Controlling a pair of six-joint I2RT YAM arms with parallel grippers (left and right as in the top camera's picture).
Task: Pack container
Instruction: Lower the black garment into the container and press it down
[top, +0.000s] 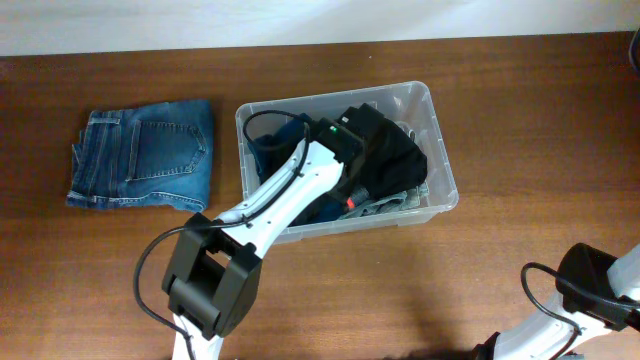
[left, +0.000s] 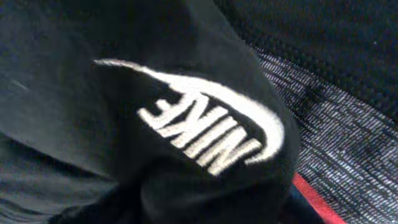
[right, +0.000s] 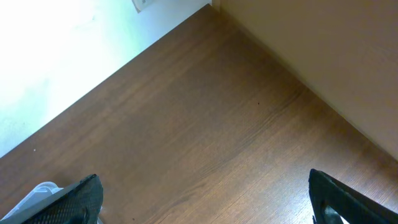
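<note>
Sitting toward the far edge of the surface (top: 520, 100), container (top: 443, 150) is filled with dark clothing (left: 124, 93), left gripper (top: 372, 140) is sunk inside it, jaws hidden, state cannot be told, right gripper (right: 208, 196) jaws are held wide apart

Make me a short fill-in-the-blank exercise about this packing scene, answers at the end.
The folded blue denim jeans lie on the brown wooden table to the ___ of the clear plastic tub. The black garment inside the tub bears a white ___ logo. The right hand hangs over bare wood with its fingers ___.
Missing words: left, Nike, open.
</note>
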